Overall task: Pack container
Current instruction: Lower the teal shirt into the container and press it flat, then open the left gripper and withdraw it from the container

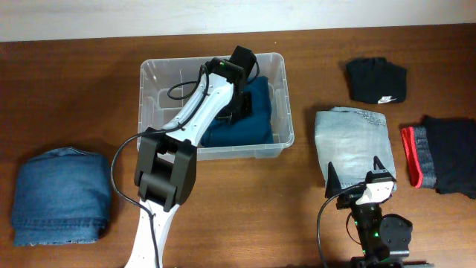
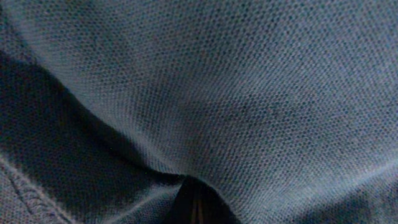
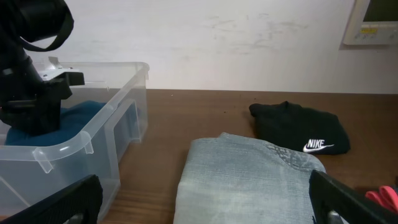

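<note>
Left pincer (image 1: 239,110) down inside container (image 1: 152,74), right half, buried in teal garment (image 1: 260,123); shut. Right pincer (image 1: 355,173) spread, right of container, nearest pale jeans (image 1: 349,134); jeans' long axis ran away from it.

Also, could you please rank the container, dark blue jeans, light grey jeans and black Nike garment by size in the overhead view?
1. container
2. dark blue jeans
3. light grey jeans, clearly smaller, near edge behind the right gripper
4. black Nike garment, clearly smallest
</note>
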`<state>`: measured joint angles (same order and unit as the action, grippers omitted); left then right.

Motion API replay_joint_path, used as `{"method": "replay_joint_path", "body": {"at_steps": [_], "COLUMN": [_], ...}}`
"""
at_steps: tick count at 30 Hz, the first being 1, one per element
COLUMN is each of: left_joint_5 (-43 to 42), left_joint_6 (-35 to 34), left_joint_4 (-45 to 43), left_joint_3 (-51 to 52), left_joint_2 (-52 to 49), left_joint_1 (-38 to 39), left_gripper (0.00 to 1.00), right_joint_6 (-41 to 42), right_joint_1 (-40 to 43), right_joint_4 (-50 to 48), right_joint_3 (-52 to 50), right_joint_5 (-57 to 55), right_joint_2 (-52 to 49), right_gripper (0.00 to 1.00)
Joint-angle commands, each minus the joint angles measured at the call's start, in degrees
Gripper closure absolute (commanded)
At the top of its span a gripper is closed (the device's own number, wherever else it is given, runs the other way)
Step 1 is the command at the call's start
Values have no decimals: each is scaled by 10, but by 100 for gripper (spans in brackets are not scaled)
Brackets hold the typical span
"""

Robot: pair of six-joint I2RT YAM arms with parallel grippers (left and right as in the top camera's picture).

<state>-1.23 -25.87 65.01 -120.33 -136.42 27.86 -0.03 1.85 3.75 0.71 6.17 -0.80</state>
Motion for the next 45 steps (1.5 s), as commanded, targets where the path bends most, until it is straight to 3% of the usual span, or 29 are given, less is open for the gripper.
{"method": "replay_joint_path", "body": {"at_steps": [1, 13, 27, 30, 35, 42, 44, 45], "left_joint_5": [-21, -22, -1, 29, 97, 127, 116, 113], "left_joint_6": [12, 19, 44, 52, 52, 52, 77, 75], "left_joint_4": [-3, -5, 60, 96, 184, 312, 317, 317], "left_joint_3": [-7, -8, -97, -139, -228, -375, -398, -401], "left_joint_2": [-5, -5, -5, -5, -5, -5, 2, 10], "left_joint_1": [9, 17, -18, -24, -43, -96, -116, -129], "left_gripper": [99, 99, 73, 65, 42, 19, 1, 1], "right_joint_6": [-2, -2, -2, -2, -2, -2, -2, -2], "right_joint_1": [4, 4, 4, 4, 4, 4, 4, 4], "right_joint_4": [0, 0, 0, 0, 0, 0, 0, 0], "right_joint_3": [-4, -4, -4, -4, -4, -4, -4, -4], "right_joint_5": [9, 9, 9, 9, 9, 9, 9, 9], "right_joint_2": [5, 5, 5, 5, 5, 5, 5, 5], "right_gripper": [1, 1, 1, 2, 2, 2, 2, 1]}}
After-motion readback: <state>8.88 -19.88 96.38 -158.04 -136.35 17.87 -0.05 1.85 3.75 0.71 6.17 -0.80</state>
